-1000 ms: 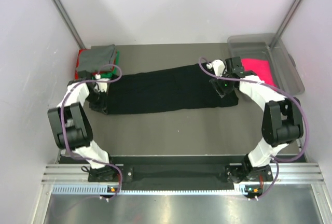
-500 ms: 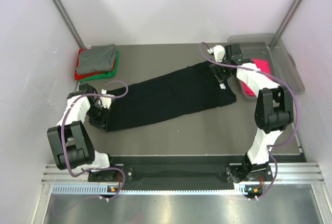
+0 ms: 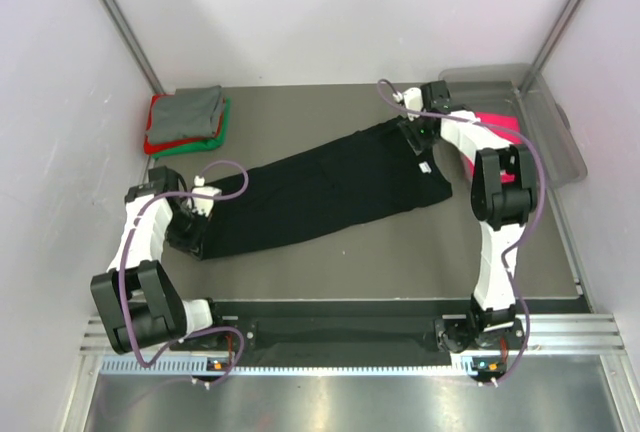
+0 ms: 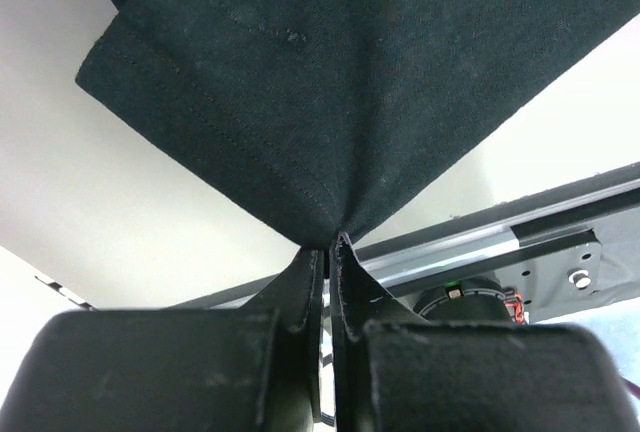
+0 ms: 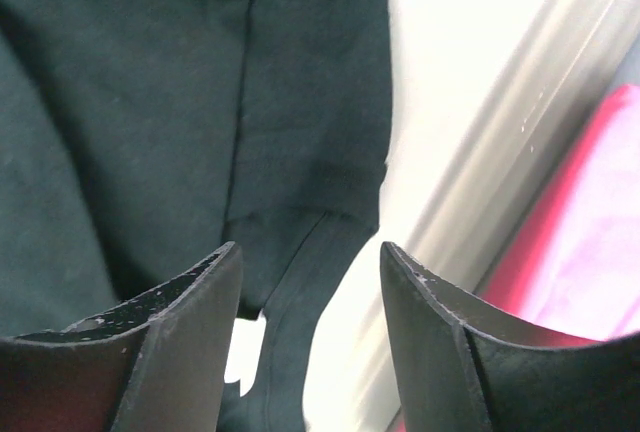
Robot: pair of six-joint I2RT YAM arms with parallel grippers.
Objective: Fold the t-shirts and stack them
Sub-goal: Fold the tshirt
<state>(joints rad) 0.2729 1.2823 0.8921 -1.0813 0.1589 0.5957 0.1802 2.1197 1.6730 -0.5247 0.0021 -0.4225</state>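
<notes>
A black t-shirt (image 3: 320,187), folded into a long band, lies slanted across the table. My left gripper (image 3: 192,227) is shut on its near-left corner; in the left wrist view the cloth (image 4: 340,82) hangs from my closed tips (image 4: 330,247). My right gripper (image 3: 415,137) is open over the shirt's far-right end, beside its white neck label (image 3: 426,166). In the right wrist view its fingers (image 5: 190,292) stand apart over the black hem (image 5: 300,252). A stack of grey, red and green folded shirts (image 3: 187,120) sits at the back left. A hot-pink shirt (image 3: 495,132) lies in the bin.
A clear plastic bin (image 3: 545,117) stands at the back right, and its wall (image 5: 520,142) and the pink cloth (image 5: 590,242) lie close to my right fingers. White walls enclose the table. A black rail (image 3: 340,327) runs along the near edge.
My left gripper has pulled the shirt's left end towards the near edge, so the band now lies slanted. My right gripper has moved to the back and stands open over the shirt's right end.
</notes>
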